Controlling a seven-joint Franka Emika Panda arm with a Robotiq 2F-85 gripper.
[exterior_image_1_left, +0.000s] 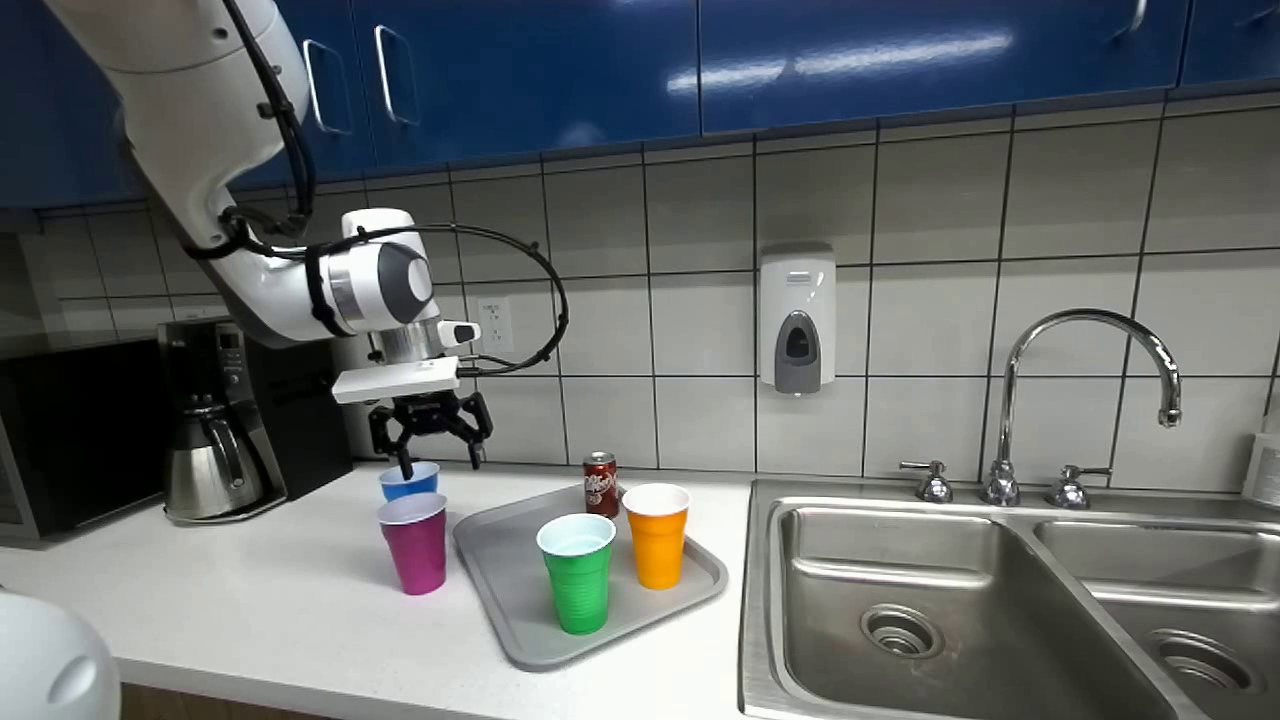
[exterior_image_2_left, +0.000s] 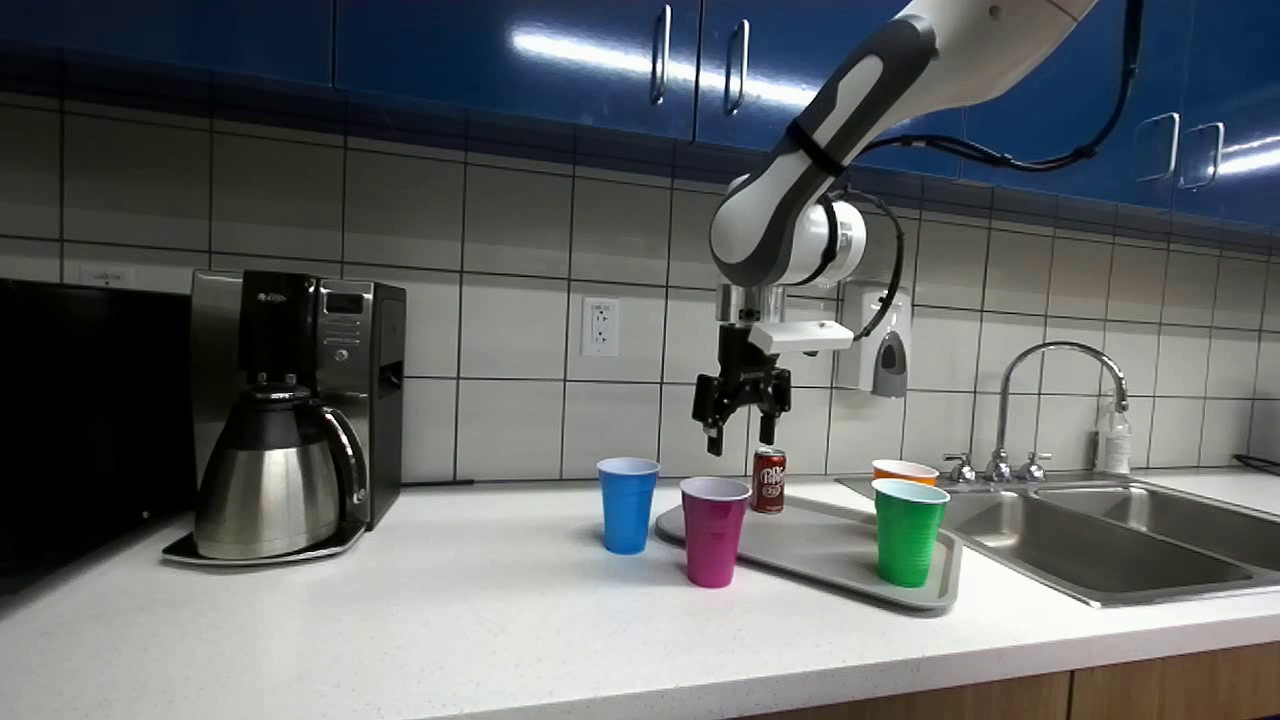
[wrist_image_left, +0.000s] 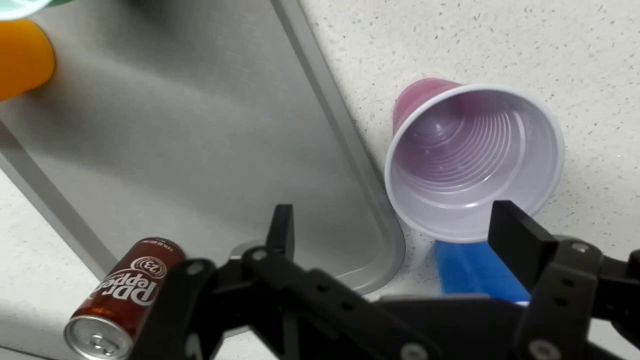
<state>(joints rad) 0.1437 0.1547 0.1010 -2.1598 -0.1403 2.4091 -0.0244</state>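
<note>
My gripper (exterior_image_1_left: 441, 467) hangs fingers down above the counter, open and holding nothing; the wrist view shows an empty gap between its fingertips (wrist_image_left: 284, 225). Below it, clear of the fingers, a magenta cup (wrist_image_left: 470, 165) and a blue cup (exterior_image_2_left: 627, 510) stand upright beside a grey tray (wrist_image_left: 225, 150). In the wrist view the magenta rim and my gripper cover part of the blue cup. On the tray are a green cup (exterior_image_1_left: 578, 590), an orange cup (exterior_image_1_left: 658, 545) and a dark red Dr Pepper can (exterior_image_2_left: 768, 485) towards the back edge.
A steel double sink (exterior_image_1_left: 900, 570) with a curved faucet (exterior_image_1_left: 1090, 318) lies beyond the tray. A coffee maker with a steel carafe (exterior_image_2_left: 270, 490) stands at the opposite end. A soap dispenser (exterior_image_1_left: 797, 320) is mounted on the tiled wall, and blue cabinets (exterior_image_1_left: 540, 70) hang above.
</note>
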